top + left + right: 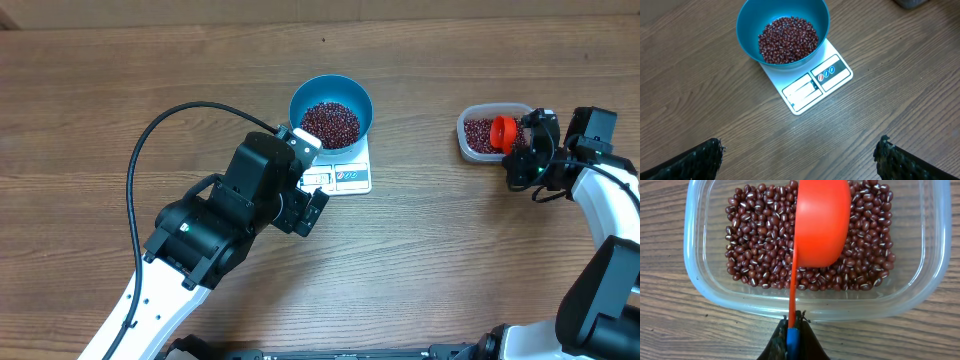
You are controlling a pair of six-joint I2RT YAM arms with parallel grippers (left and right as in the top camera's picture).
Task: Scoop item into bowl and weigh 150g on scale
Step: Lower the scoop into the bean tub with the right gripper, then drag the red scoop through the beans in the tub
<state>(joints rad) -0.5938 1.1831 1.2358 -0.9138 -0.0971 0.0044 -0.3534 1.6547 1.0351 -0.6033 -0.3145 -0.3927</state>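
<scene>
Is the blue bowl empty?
No, the bowl is partly full: dark red beans cover its bottom, with bare blue wall above.

The left arm (200,240) is extended from the lower left, its gripper (800,162) held with jaws spread wide and empty. The right gripper (792,330) is clamped tight on a scoop (821,222) handle, wrist tilted downward

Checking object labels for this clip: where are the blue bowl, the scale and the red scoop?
blue bowl (747,30), left wrist view, bare inner wall on its left side.
scale (801,91), left wrist view, display panel beside the bowl.
red scoop (822,222), right wrist view, its rounded cup.
</scene>
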